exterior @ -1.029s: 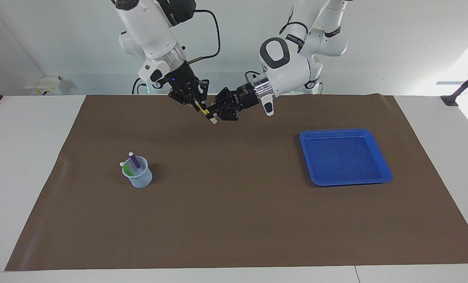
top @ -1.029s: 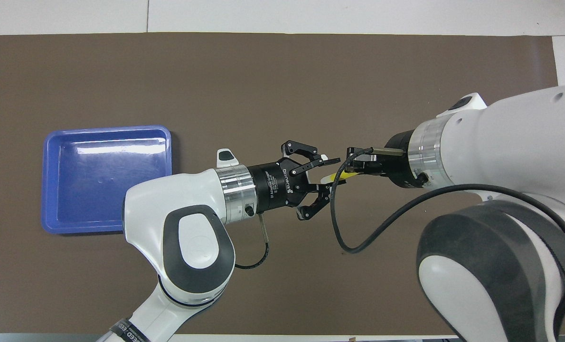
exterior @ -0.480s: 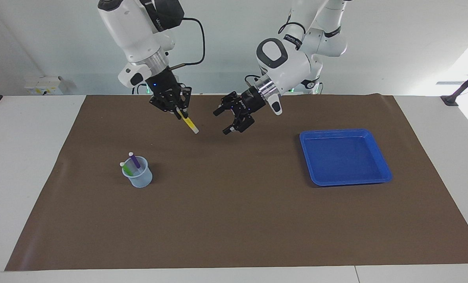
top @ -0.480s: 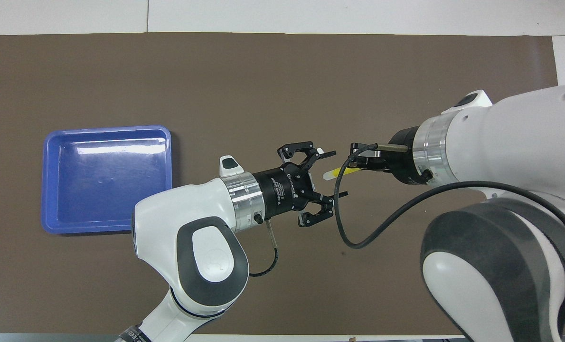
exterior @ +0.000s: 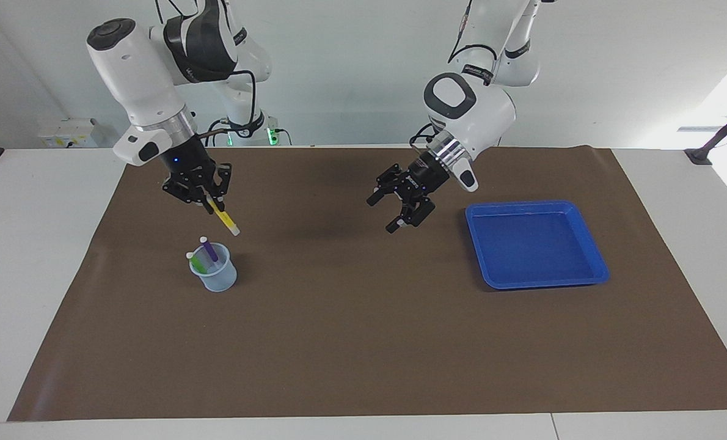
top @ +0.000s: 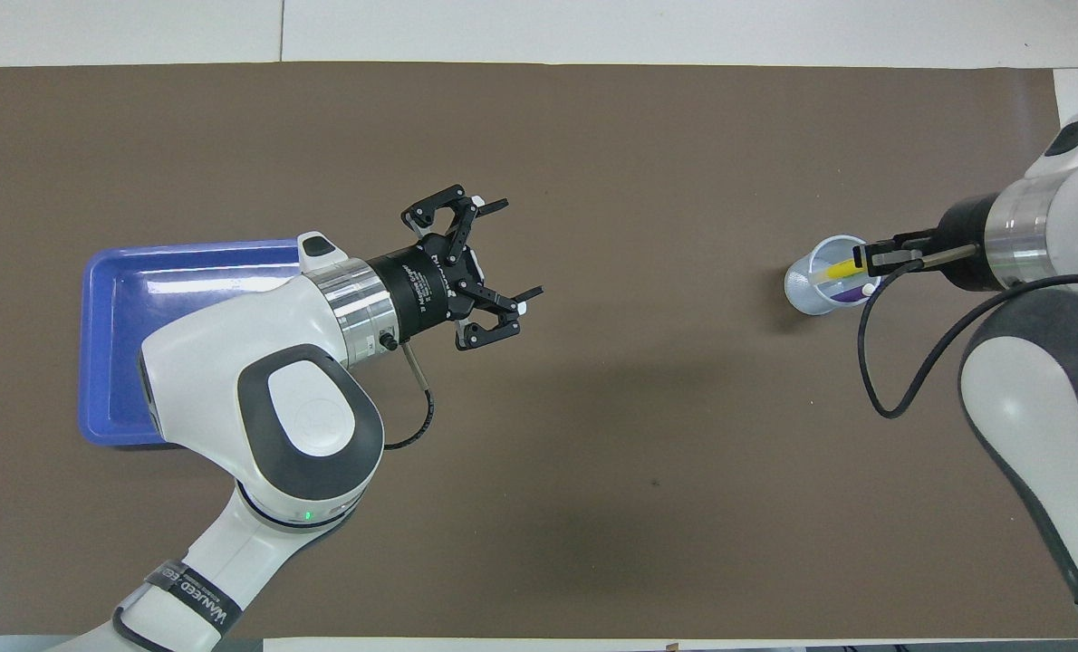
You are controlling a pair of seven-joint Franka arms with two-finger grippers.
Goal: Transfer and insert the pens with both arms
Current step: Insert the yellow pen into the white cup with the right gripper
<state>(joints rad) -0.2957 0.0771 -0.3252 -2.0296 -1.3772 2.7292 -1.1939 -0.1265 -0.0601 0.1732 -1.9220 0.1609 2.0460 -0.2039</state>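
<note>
Handover stage looks done from the layout: I am running the right end effector clamped on the yellow pen, pale cap pointing down, tilted toward the cup. It is hanging just above the cup's rim and not yet inside; I judge the slant is there so the cap can clear the two pens already standing in the cup. Green pen and purple pen are leaning inside, caps up, at the right arm's end of the worktop. From overhead the yellow pen is overlapping the cup mouth, which tells me alignment is close, but height must be read from the facing view.

Left end effector is spread wide and carrying nothing, hanging over the mat beside the tray. Tray is holding no pens. I am reading the left arm as still moving away toward the tray side, its share finished.

Next move, by my judgement: lower and let go. Risk: the cap catching the rim and tipping the light cup.
</note>
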